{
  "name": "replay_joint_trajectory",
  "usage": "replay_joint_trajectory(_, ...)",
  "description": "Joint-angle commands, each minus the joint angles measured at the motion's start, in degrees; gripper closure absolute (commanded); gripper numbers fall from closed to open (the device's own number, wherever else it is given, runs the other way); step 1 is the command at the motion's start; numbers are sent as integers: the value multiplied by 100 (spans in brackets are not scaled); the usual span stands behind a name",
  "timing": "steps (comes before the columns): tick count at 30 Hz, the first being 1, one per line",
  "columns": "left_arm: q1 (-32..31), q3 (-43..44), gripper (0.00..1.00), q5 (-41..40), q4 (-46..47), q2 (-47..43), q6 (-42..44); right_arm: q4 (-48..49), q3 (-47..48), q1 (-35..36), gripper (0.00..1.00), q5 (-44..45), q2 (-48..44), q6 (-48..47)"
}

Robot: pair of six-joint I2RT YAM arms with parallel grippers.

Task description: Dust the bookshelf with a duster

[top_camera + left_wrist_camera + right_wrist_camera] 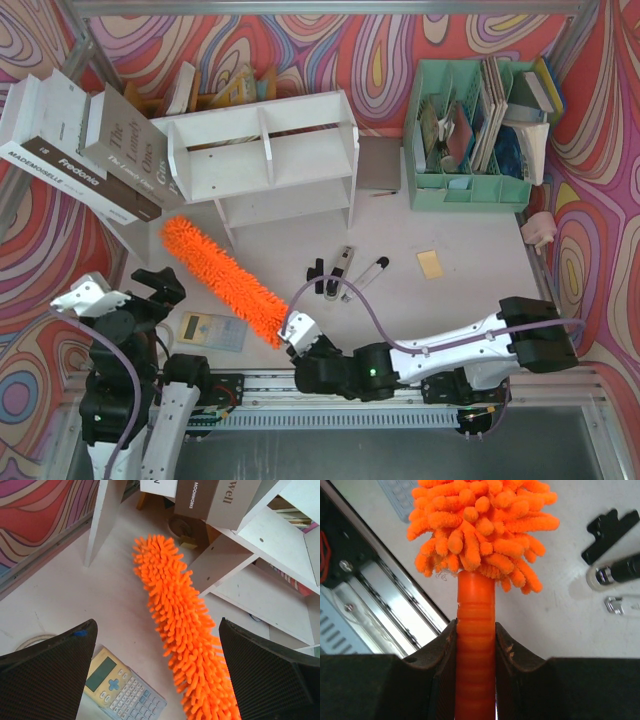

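Squeezing the thin handle of the duster [477,525] between both fingers, the right claw [476,630] is nearly closed, with the handle filling the small gap. In the top view, this claw [297,335] is sitting low in the middle of the table. The fluffy orange duster [225,280] is pointing away from it toward 10 o'clock. Its soft tip is reaching close to the bottom left corner of the white bookshelf [270,150], which is sitting at 12 o'clock. I cannot tell if the tip is touching the shelf.

The left claw [160,285] is hanging wide open at 8 o'clock and is holding nothing. Its camera is looking down at the duster [185,630] passing between its two fingers, with the bookshelf [260,580] at 2 o'clock. A small calculator [212,331] is lying on the table just beside the duster, at 7 o'clock. Big books [90,150] are leaning at 10 o'clock, next to the shelf.
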Motion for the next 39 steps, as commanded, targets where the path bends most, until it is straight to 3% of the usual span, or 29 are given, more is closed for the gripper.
replay_joint_trajectory(1, 3, 8, 1, -204, -49, -168, 68, 946, 448, -275, 100, -141, 205, -351)
replay_joint_trajectory(13, 25, -67, 1, -587, -66, -806, -3, 1816, 1094, -608, 100, -946, 846, -992)
replay_joint_trajectory(28, 26, -75, 2, -731, -150, -702, -78, 1298, 797, -723, 100, -1862, 1541, -672)
replay_joint_trajectory(39, 26, -40, 2, -813, -185, -416, -64, 1934, 772, -837, 100, -1274, 603, -1290)
